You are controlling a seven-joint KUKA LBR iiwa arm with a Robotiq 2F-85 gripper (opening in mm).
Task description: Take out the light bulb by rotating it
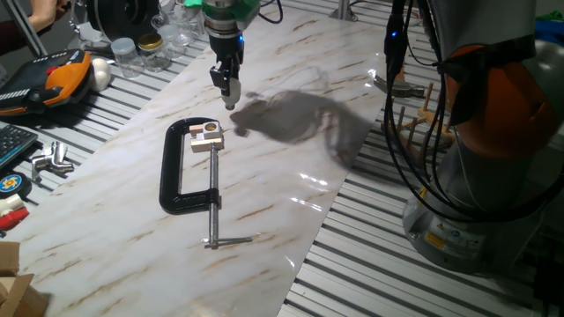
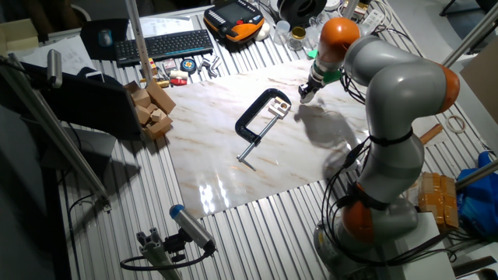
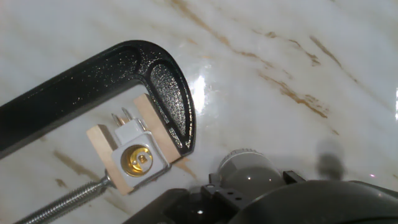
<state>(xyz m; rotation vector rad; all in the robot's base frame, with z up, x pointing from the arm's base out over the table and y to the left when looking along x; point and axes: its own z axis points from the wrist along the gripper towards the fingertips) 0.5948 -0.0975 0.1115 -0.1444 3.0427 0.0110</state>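
Note:
My gripper (image 1: 228,88) hangs above the marble board, up and to the right of the black C-clamp (image 1: 181,167), and is shut on the light bulb (image 1: 231,101). In the hand view the frosted white bulb (image 3: 247,176) with its silvery base sits between my fingers, clear of the socket. The small white socket (image 3: 138,160) is empty, its brass contact showing, and it is held between wooden blocks (image 3: 106,149) in the clamp (image 3: 155,68). In the other fixed view my gripper (image 2: 306,92) is just right of the clamp (image 2: 261,117).
The clamp's screw handle (image 1: 216,239) points toward the board's front edge. Glass jars (image 1: 141,53), an orange-and-black tool (image 1: 62,77) and a white ball (image 1: 101,72) lie at the back left. Cables (image 1: 401,114) and the robot base (image 1: 493,176) stand to the right.

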